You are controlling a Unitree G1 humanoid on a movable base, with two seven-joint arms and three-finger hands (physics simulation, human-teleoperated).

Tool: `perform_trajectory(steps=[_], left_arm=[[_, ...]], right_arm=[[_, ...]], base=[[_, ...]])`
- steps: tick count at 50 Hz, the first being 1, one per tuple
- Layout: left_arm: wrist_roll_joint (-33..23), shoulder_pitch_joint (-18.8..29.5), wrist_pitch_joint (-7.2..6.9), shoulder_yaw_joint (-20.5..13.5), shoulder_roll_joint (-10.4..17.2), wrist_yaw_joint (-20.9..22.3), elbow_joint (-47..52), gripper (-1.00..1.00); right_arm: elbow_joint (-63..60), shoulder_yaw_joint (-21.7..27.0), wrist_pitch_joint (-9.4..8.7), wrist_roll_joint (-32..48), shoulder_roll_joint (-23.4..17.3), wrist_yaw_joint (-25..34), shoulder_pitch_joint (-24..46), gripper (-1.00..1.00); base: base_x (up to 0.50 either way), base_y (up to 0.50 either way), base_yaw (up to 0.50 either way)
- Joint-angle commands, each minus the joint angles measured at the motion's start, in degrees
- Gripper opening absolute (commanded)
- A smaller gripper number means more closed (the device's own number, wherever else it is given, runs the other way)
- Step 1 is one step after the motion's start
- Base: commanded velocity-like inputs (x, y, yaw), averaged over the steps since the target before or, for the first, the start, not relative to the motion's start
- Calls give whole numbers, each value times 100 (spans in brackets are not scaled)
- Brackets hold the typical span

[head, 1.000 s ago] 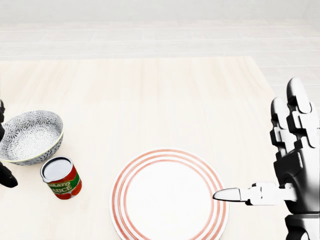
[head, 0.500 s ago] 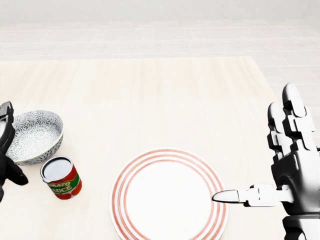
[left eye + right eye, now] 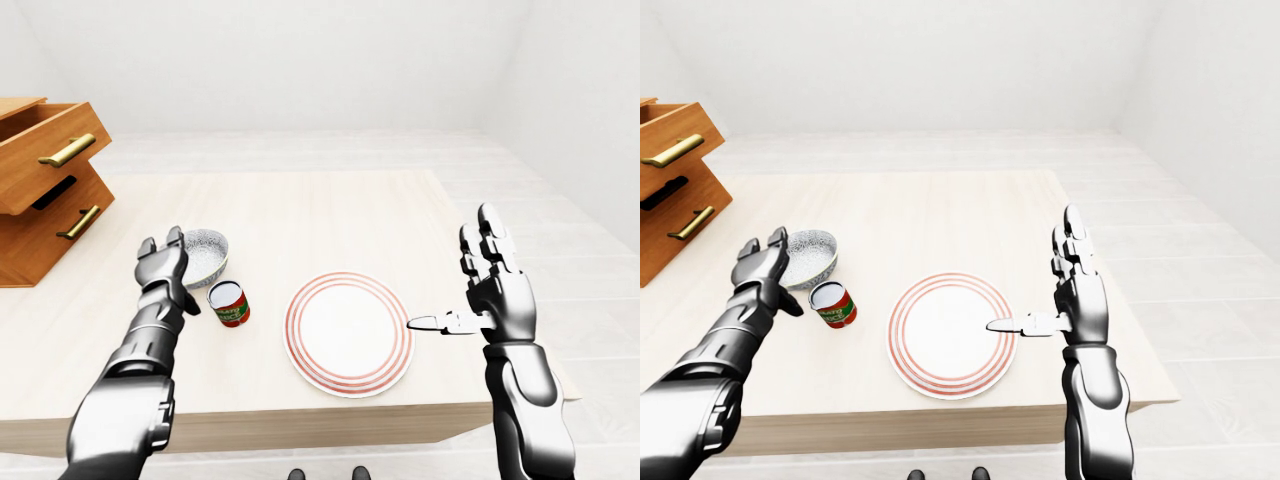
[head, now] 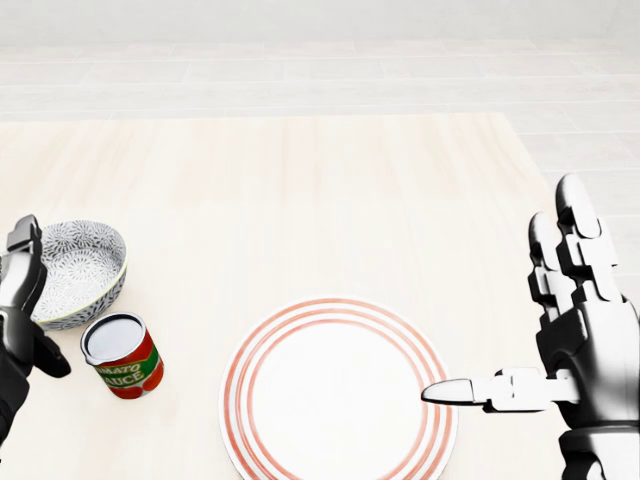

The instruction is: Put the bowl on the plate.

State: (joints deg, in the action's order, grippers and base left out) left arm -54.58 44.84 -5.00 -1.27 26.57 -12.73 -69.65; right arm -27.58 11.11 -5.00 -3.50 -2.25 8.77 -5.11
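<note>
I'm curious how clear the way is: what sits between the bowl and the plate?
A tomato sauce can stands there, close below the bowl and left of the plate, as the head view shows.

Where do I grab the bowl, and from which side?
Pinch the bowl by its rim, at the left edge in the head view, beside the open left hand. It sits upright, so the thin wall is free from above; the can crowds its lower right.

Matt wood table (image 4: pixel 350 190), smooth glossy plate (image 4: pixel 338 392) and bowl (image 4: pixel 78 268), metallic right hand (image 4: pixel 588 345).
</note>
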Motion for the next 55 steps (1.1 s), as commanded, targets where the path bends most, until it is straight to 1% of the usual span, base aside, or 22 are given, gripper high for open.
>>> perform_trajectory(steps=[1,13,30,36,49,55], left_arm=[[18,58,0,99,-51,-142,-223,100],[11,70,0,137,-109,-184,-248,100],[-183,97,0,262,-189,-413,-361,100],[-374,-35,0,394,-196,-281,-374,100],[-492,-75,0,344,-215,-268,-402,100],[-532,-102,0,342,-253,-303,-465,100]], right_arm=[[37,-9,0,-5,-9,-9,6,100],[-23,9,0,-13,-15,-4,-19,100],[-139,51,0,-7,-16,5,-33,100],[-145,45,0,5,-2,14,-54,100],[-213,57,0,-10,10,26,-104,100],[-60,46,0,23,18,24,-80,100]], base=[[0,0,0],[0,0,0],[0,0,0],[0,0,0],[0,0,0],[0,0,0]])
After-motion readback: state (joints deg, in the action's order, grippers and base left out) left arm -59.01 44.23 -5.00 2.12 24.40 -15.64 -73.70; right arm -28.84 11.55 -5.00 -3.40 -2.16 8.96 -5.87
